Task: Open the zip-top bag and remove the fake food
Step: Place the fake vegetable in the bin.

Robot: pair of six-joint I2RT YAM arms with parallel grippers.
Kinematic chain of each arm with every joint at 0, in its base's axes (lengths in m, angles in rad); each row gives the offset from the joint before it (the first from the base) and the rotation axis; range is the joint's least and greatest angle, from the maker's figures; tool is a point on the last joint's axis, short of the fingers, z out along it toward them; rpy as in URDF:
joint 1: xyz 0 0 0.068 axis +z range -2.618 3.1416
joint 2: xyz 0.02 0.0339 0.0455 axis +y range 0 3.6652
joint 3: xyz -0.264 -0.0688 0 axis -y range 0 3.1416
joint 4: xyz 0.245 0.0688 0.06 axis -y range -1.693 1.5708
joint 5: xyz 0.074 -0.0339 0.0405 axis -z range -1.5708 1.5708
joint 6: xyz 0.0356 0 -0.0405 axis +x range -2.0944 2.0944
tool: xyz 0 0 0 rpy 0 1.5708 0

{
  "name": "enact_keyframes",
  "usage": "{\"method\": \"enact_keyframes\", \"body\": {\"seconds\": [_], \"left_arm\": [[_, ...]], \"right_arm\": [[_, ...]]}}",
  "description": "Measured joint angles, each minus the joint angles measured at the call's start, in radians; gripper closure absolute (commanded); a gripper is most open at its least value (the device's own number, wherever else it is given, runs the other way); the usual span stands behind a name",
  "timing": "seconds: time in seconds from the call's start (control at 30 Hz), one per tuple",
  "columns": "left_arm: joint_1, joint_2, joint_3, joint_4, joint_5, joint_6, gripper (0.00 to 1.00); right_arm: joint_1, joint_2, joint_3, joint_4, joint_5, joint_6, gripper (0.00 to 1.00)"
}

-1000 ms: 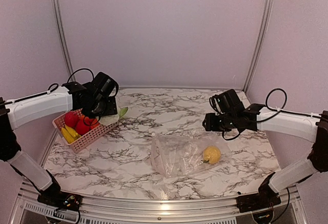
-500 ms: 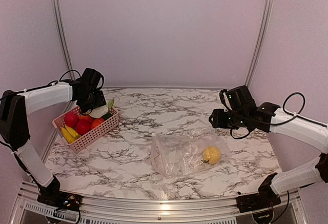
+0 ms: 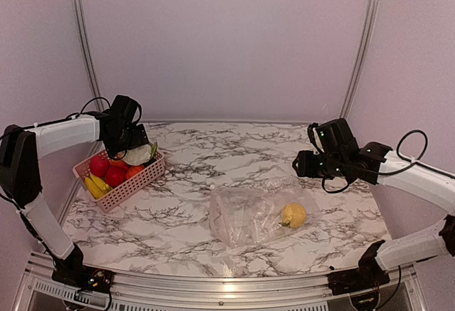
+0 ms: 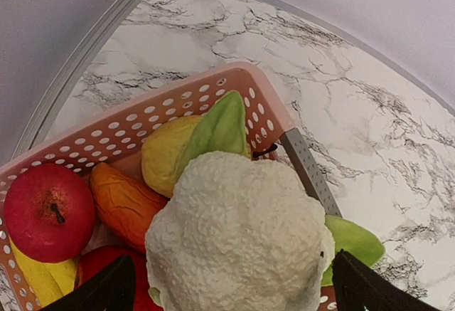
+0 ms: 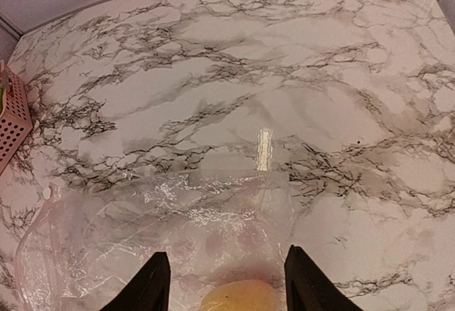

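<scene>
The clear zip-top bag (image 3: 245,215) lies flat at the table's middle front with a yellow lemon (image 3: 293,215) inside its right end. Other fake food fills the pink basket (image 3: 138,181): a white cauliflower (image 4: 238,233), a red apple (image 4: 48,211), an orange piece (image 4: 124,204) and bananas (image 4: 35,279). My left gripper (image 4: 233,265) hangs open over the basket, its fingers (image 4: 106,293) wide on either side of the cauliflower, which rests on the pile. My right gripper (image 5: 226,254) is open and empty above the bag (image 5: 142,233), with the lemon (image 5: 238,298) below its fingers.
The basket sits at the far left by the metal wall rail (image 4: 78,55). Bare marble table (image 3: 234,154) lies between basket and bag. A green leaf piece (image 4: 352,240) hangs over the basket's right rim. Walls close the back and both sides.
My left gripper carried the cauliflower down into the basket and has opened wider around it. The right arm shifted slightly right and back; bag and lemon have not moved.
</scene>
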Motion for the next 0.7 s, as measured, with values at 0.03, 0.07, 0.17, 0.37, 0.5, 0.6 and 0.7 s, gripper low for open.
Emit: {"method": "enact_keyframes", "body": {"seconds": [0.03, 0.07, 0.17, 0.37, 0.5, 0.6, 0.7], "left_arm": [[0.0, -0.01, -0.005, 0.001, -0.002, 0.002, 0.01], [0.0, -0.021, -0.01, 0.0, -0.005, 0.003, 0.01], [-0.001, -0.072, -0.031, 0.002, -0.004, 0.003, 0.01], [-0.071, -0.201, -0.112, 0.014, 0.006, -0.016, 0.01], [-0.184, -0.249, -0.185, 0.024, 0.011, -0.058, 0.01], [-0.262, -0.264, -0.232, 0.028, 0.011, -0.095, 0.01], [-0.341, -0.273, -0.271, 0.04, 0.01, -0.143, 0.01]], "right_arm": [[0.0, -0.002, 0.0, 0.0, 0.002, 0.0, 0.47], [0.0, -0.003, 0.0, 0.0, 0.004, 0.0, 0.47], [0.0, -0.005, 0.0, 0.0, 0.006, 0.0, 0.46], [0.0, -0.006, -0.002, 0.0, 0.002, -0.003, 0.46], [0.0, -0.014, -0.021, 0.001, -0.007, -0.008, 0.46], [0.0, -0.022, -0.044, 0.001, -0.015, -0.01, 0.46], [0.0, -0.043, -0.092, 0.0, -0.03, -0.01, 0.44]]}}
